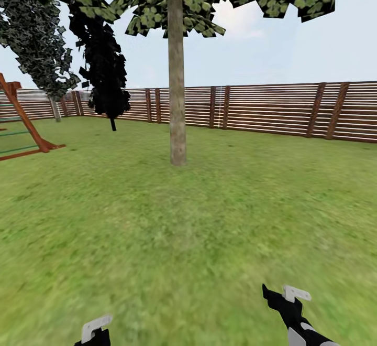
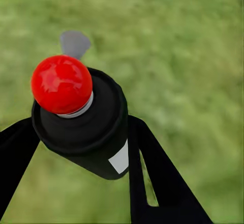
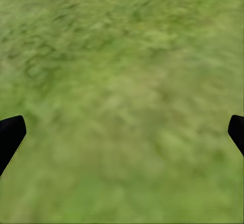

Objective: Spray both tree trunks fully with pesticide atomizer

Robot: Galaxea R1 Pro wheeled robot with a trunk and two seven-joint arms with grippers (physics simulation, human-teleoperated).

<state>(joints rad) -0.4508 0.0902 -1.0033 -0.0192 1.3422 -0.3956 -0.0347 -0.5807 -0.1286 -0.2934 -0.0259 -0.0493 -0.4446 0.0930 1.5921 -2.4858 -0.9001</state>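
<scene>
Since our left gripper (image 2: 76, 147) is pinching the pesticide atomizer (image 2: 81, 117), pickup's done; right gripper (image 3: 122, 132) spread, tree trunk (image 1: 177, 89) looks unsprayed.

A brown slat fence (image 1: 272, 110) runs along the far edge of the lawn. A dark narrow tree (image 1: 106, 73) stands near it, with a grey-leaved tree (image 1: 36, 36) beside. A red-brown wooden frame (image 1: 23, 126) stands at the left, under pale sky (image 1: 293, 52).
</scene>
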